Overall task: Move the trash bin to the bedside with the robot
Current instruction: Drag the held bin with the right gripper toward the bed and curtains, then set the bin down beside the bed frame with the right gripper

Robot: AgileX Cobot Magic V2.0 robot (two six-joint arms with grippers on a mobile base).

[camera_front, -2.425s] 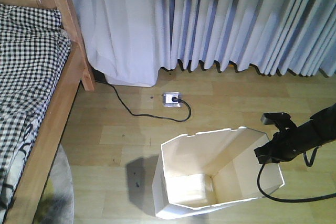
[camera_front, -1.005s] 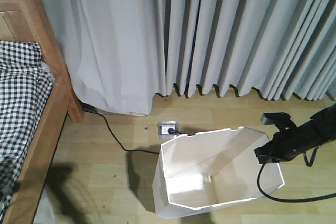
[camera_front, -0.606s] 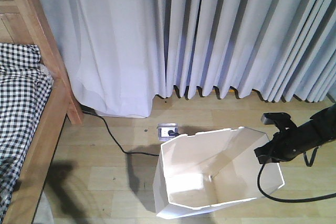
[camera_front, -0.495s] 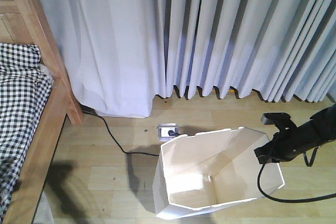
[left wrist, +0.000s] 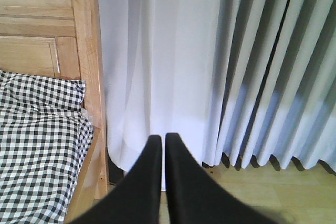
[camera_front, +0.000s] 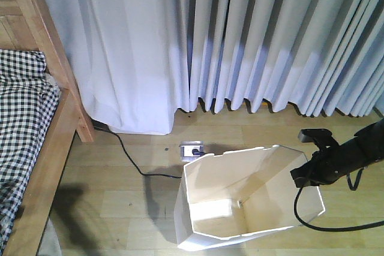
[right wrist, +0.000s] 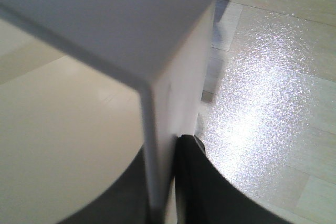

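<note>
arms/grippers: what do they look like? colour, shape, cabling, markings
Both are matte black, with no markings visible. The left gripper has two smooth, tapered fingers with rounded tips. The right gripper is blocky, on a slim right arm, with a black cable looping beneath.

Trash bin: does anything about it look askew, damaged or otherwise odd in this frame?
Nothing looks damaged or spilled. The trash bin looks empty, with one thin wall pinched in the right claw. The only oddity is that a floor socket and its black cable lie close behind it.
</note>
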